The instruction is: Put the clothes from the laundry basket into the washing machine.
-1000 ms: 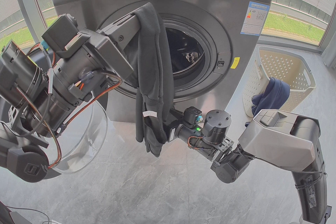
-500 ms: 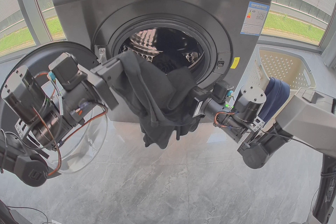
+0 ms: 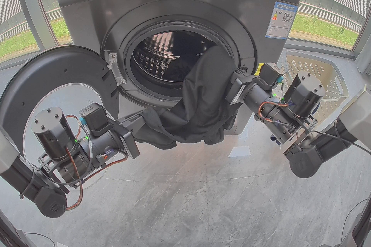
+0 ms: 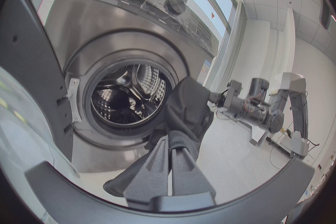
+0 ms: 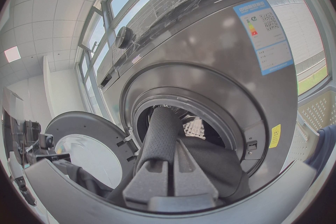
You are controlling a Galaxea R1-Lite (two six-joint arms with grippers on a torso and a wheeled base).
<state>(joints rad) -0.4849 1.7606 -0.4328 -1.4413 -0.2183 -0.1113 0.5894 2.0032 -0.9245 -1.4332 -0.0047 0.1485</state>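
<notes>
A black garment (image 3: 201, 105) hangs stretched between my two grippers in front of the washing machine (image 3: 174, 8). Its upper part lies against the lower right rim of the open drum (image 3: 166, 62). My left gripper (image 3: 139, 120) is low, below the drum mouth, shut on the garment's lower left end (image 4: 176, 137). My right gripper (image 3: 230, 83) is higher, at the right side of the drum mouth, shut on the garment's other end (image 5: 157, 137). The cream laundry basket (image 3: 332, 78) stands right of the machine, behind my right arm. A blue garment (image 5: 325, 144) hangs over the basket's edge.
The round machine door (image 3: 50, 78) stands swung open to the left, close behind my left arm. Dark clothes (image 4: 120, 118) lie inside the drum. Grey tiled floor (image 3: 201, 197) spreads in front of the machine. Windows run behind the machine.
My left arm dropped from high at the drum to low left, uncovering the door. My right arm rose and swung right, lifting the garment's end to the drum's right rim.
</notes>
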